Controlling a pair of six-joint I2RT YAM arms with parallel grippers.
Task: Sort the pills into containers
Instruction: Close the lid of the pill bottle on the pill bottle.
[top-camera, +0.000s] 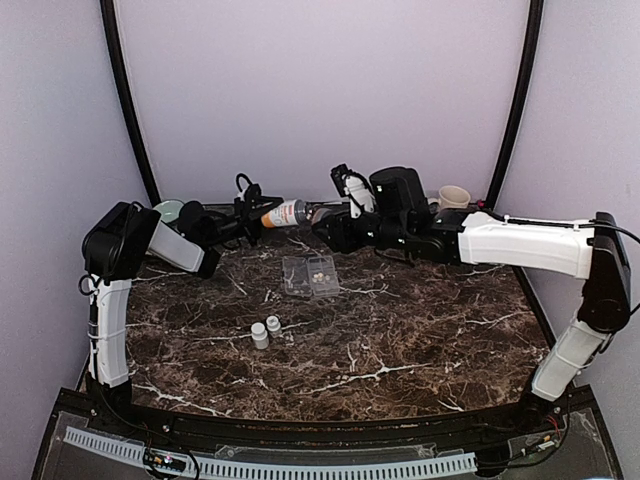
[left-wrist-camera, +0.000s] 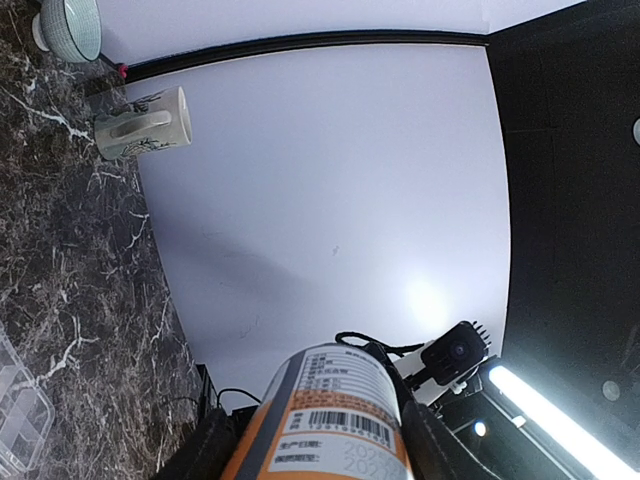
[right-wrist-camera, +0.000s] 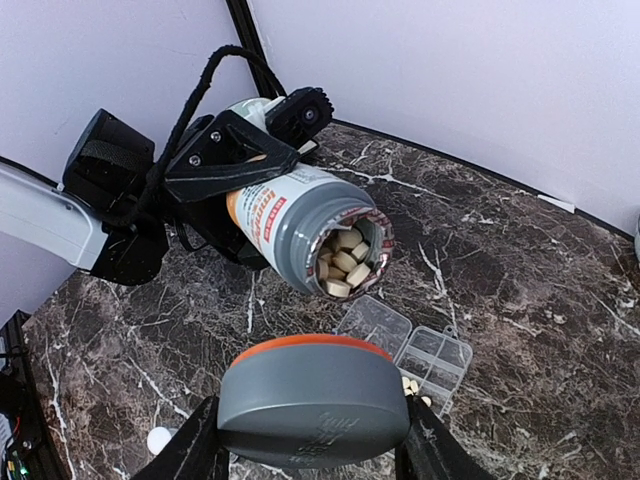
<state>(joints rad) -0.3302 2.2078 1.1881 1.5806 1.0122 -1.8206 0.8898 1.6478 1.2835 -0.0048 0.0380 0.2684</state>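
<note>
My left gripper (left-wrist-camera: 330, 445) is shut on the orange bottle (left-wrist-camera: 335, 400), holding it on its side above the back of the table (top-camera: 285, 213). The bottle's open mouth (right-wrist-camera: 350, 255) shows many cream pills (right-wrist-camera: 345, 262) inside. My right gripper (right-wrist-camera: 312, 452) is shut on the bottle's grey cap (right-wrist-camera: 310, 395), held just in front of the mouth and apart from it. Below lies the clear pill box (right-wrist-camera: 440, 350) with its lid open, and a few pills (right-wrist-camera: 410, 385) lie in one of its containers. From above the box (top-camera: 310, 275) sits mid-table.
Two small white bottles (top-camera: 265, 331) stand in front of the box. A mug (left-wrist-camera: 145, 122) stands at the back right (top-camera: 455, 196), and a bowl (left-wrist-camera: 70, 25) sits at the back left (top-camera: 168, 210). A small white cap (right-wrist-camera: 158, 438) tops one of the white bottles.
</note>
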